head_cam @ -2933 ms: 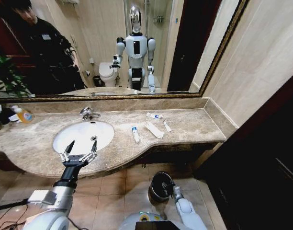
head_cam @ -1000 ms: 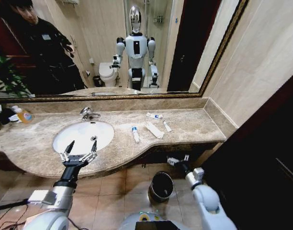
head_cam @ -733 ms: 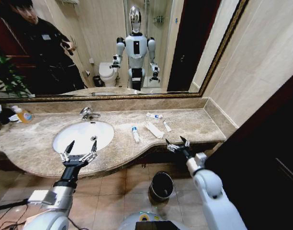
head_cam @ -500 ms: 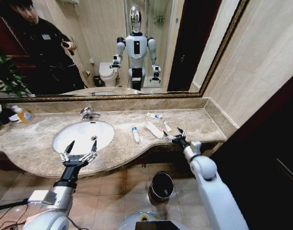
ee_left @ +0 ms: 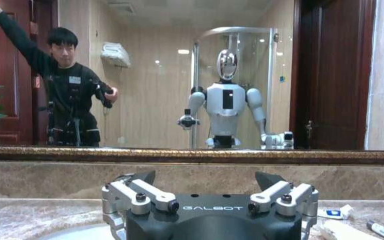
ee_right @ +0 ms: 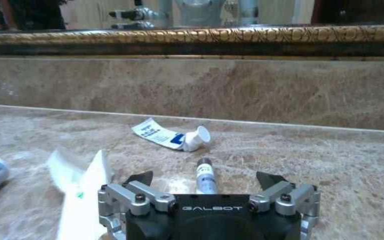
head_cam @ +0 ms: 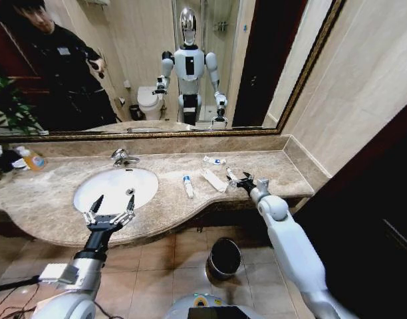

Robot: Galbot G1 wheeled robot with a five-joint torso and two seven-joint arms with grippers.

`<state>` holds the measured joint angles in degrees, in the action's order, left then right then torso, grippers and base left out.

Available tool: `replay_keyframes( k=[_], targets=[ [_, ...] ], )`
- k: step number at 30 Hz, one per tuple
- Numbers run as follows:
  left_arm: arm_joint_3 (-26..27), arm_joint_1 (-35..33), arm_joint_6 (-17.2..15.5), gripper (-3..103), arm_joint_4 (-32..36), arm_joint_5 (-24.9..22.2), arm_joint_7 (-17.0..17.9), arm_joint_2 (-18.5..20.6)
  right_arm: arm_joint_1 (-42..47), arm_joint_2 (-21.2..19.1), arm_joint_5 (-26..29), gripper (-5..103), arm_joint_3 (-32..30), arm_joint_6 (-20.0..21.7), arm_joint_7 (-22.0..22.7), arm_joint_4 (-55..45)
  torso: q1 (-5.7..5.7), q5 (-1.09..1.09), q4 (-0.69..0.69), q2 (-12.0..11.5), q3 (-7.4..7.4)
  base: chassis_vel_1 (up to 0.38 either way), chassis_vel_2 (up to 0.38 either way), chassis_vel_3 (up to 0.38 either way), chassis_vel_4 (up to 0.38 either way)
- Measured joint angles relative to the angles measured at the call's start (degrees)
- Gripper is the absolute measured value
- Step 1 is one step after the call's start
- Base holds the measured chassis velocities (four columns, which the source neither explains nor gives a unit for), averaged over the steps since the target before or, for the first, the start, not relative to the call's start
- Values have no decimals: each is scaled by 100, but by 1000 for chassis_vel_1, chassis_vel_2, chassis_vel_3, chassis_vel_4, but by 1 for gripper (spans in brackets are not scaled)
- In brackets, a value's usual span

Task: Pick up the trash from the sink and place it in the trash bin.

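Observation:
The trash lies on the marble counter to the right of the white sink [head_cam: 117, 188], not in the basin. It is a blue-capped tube [head_cam: 188, 186], a flat white packet [head_cam: 215, 180], a small thin tube [head_cam: 231, 175] and a capped packet [head_cam: 215, 161]. My right gripper [head_cam: 242, 181] hovers open at the thin tube. In the right wrist view that tube [ee_right: 205, 175] lies between the spread fingers of the gripper [ee_right: 205, 186], with the capped packet [ee_right: 172, 137] beyond. My left gripper [head_cam: 110, 211] stays open over the sink's front rim. The black trash bin [head_cam: 224, 258] stands on the floor below the counter.
A chrome tap [head_cam: 122, 157] stands behind the basin. A clear bottle of orange liquid [head_cam: 34, 159] and a plant [head_cam: 7, 106] are at the far left. The mirror and backsplash close off the back, and a tiled wall runs along the right.
My right arm has risen from the trash bin near the floor to the counter and now sits open at the thin tube. The left arm has not moved.

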<state>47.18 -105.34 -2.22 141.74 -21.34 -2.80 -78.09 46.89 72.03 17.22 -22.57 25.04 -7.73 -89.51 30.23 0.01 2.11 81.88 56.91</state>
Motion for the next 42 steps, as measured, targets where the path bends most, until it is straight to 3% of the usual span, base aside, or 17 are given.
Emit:
replay_keyframes(
  k=[24, 32, 38, 40, 42],
  targets=[
    [0, 0, 0, 100, 0, 0, 0, 0, -605, -41, 348, 103, 270, 236, 136, 812, -1, -1, 0, 1, -1, 0, 0, 0, 0],
    [0, 0, 0, 100, 0, 0, 0, 0, -531, -86, 465, 90, 218, 339, 158, 801, -1, -1, 0, 1, -1, 0, 0, 0, 0],
    [0, 0, 0, 100, 0, 0, 0, 0, -467, -105, 477, 63, 203, 350, 162, 737, -1, -2, 0, 1, -1, 0, 0, 0, 0],
    [0, 0, 0, 100, 0, 0, 0, 0, -465, -104, 479, 63, 205, 354, 176, 734, -1, -2, 0, 1, -1, 0, 0, 0, 0],
    [0, 0, 0, 100, 0, 0, 0, 0, -461, -88, 514, 47, 221, 388, 241, 719, -1, -2, 0, 1, -1, 0, 0, 0, 0]
  ],
)
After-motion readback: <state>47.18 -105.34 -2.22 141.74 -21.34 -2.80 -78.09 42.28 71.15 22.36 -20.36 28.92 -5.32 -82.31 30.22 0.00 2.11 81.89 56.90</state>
